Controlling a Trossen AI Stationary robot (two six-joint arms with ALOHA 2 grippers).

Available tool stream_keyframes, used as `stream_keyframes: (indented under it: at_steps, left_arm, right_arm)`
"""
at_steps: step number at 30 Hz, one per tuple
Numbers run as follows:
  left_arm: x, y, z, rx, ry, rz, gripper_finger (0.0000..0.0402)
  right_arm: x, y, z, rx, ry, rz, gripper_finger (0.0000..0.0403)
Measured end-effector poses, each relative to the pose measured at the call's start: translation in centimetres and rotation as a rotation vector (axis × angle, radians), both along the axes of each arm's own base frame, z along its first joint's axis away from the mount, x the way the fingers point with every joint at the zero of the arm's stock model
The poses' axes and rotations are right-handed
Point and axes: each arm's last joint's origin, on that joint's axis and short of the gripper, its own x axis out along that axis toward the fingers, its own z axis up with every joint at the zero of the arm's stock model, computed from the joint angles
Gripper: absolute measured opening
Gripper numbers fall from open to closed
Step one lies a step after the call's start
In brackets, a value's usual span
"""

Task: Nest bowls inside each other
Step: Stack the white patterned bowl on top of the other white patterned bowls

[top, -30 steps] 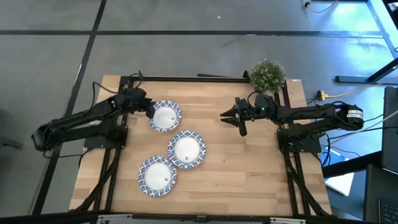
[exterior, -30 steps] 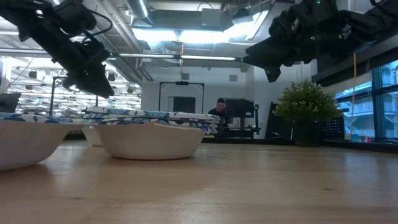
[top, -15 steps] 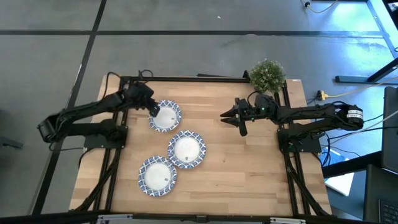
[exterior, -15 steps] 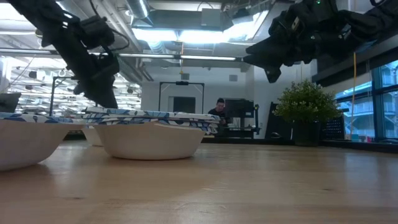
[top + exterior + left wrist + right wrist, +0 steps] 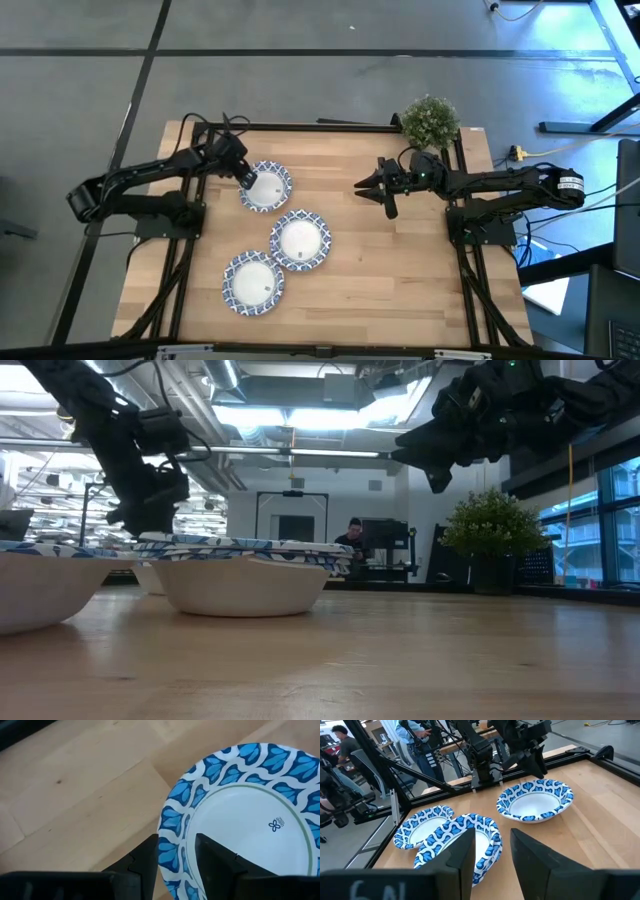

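Three bowls (image 5: 275, 240) sit before us on the counter (image 5: 400, 260). Left gripper (image 5: 176, 856) has its jaws spread astride the far bowl's rim (image 5: 172, 835). Right gripper (image 5: 372, 186) hovers nearby, jaws parted, holding nothing.

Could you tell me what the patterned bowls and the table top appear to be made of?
The bowls look like disposable paper or thin pressed fibre: matte white inside, a printed blue leaf rim, a thin wavy edge and a small printed mark. Thin plastic cannot be ruled out. The table top looks like light wood, jointed strips with visible grain and a smooth, low-sheen finish.
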Motion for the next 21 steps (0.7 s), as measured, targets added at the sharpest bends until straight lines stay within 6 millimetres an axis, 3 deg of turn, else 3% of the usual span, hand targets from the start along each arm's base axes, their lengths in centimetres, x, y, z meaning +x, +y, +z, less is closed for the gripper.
stream_keyframes:
  at_steps: [21]
  left_arm:
    - [0.2, 0.1, -1.6, -0.089, 0.083, -0.002, 0.0124]
  right_arm:
    - [0.0, 0.0, 0.1, 0.019, -0.006, -0.003, 0.0124]
